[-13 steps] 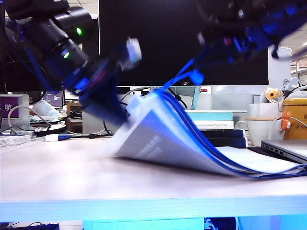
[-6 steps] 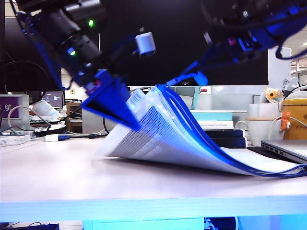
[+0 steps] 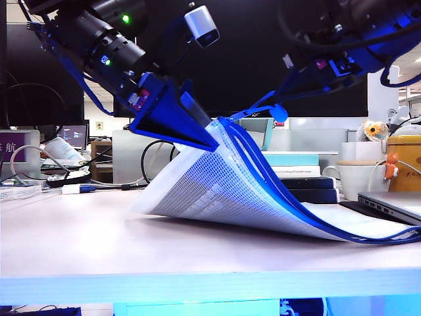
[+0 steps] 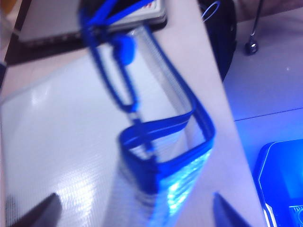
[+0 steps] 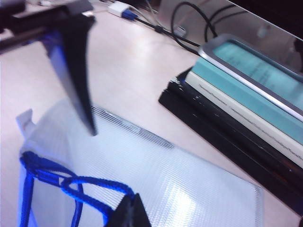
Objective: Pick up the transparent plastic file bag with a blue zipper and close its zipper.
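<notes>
The file bag (image 3: 217,191) lies on the table with its left end raised; its blue zipper (image 3: 289,201) runs down the lifted edge. My left gripper (image 3: 212,135) is open at that raised end, its fingers (image 4: 47,212) standing wide on either side of the bag's corner (image 4: 161,189) without pinching it. Up at the right, my right gripper (image 3: 284,99) is shut on the zipper's blue pull cord (image 3: 263,110). The right wrist view shows the closed tips (image 5: 131,208) on the cord (image 5: 90,182) over the bag (image 5: 189,184), with a left finger (image 5: 78,71) beyond.
A stack of books (image 3: 296,174) stands behind the bag, and shows in the right wrist view as books (image 5: 236,109). A laptop (image 3: 395,204) and a white mug (image 3: 362,178) are at the right. A dark monitor (image 3: 250,52) fills the back; cables (image 3: 79,178) lie at the left.
My left gripper has risen, rolled and swung right, from the bag's lower left flank to its raised end. The right gripper has kept hold of the cord.
</notes>
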You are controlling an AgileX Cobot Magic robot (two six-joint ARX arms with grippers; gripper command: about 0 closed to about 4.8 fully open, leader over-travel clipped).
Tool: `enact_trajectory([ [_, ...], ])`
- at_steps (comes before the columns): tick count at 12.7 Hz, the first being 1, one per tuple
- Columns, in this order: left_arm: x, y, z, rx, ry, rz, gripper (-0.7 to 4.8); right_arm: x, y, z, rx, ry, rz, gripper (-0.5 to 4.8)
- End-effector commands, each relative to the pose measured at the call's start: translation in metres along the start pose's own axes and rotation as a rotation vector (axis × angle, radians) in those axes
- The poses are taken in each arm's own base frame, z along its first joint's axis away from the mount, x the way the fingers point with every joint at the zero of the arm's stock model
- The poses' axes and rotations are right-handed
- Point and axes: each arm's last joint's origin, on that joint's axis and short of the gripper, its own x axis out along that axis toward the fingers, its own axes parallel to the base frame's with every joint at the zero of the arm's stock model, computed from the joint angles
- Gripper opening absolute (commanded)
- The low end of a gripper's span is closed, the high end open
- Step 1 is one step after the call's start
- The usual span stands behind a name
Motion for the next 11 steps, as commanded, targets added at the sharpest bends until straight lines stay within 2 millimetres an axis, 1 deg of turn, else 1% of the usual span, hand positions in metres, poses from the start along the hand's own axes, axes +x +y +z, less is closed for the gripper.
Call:
enact_trajectory([
  [1, -0.001, 0.0, 0.002, 0.005, 0.001, 0.004, 1.94, 0.002, -0.003, 0.002, 0.0, -0.011, -0.011, -0.05],
  [2, -0.001, 0.0, 0.002, 0.005, -0.011, -0.003, 0.9, 0.002, -0.003, 0.001, 0.0, -0.004, -0.009, -0.05],
  [3, -0.001, 0.0, 0.003, 0.003, -0.029, -0.015, 0.76, 0.002, -0.003, 0.001, 0.0, -0.004, -0.005, -0.05],
  [4, -0.001, 0.0, 0.003, -0.012, -0.047, -0.021, 0.74, 0.002, -0.003, 0.001, 0.0, -0.004, -0.005, -0.05],
  [5, -0.001, 0.0, 0.004, -0.026, -0.075, -0.037, 0.16, 0.002, -0.003, 0.001, 0.0, -0.003, -0.006, -0.05],
  [6, -0.001, -0.001, 0.005, -0.029, -0.095, -0.051, -0.06, 0.002, -0.003, 0.001, 0.0, 0.0, -0.005, -0.05],
  [9, -0.002, 0.0, 0.005, -0.067, -0.084, -0.042, -0.06, 0.004, -0.001, -0.005, 0.0, 0.047, 0.009, -0.05],
  [10, -0.004, 0.0, 0.006, -0.072, -0.063, -0.019, -0.06, 0.004, -0.001, -0.006, 0.0, 0.058, 0.013, -0.05],
  [11, -0.012, 0.0, 0.012, -0.065, -0.052, 0.018, -0.06, 0.004, 0.0, -0.007, 0.0, 0.071, 0.017, -0.05],
])
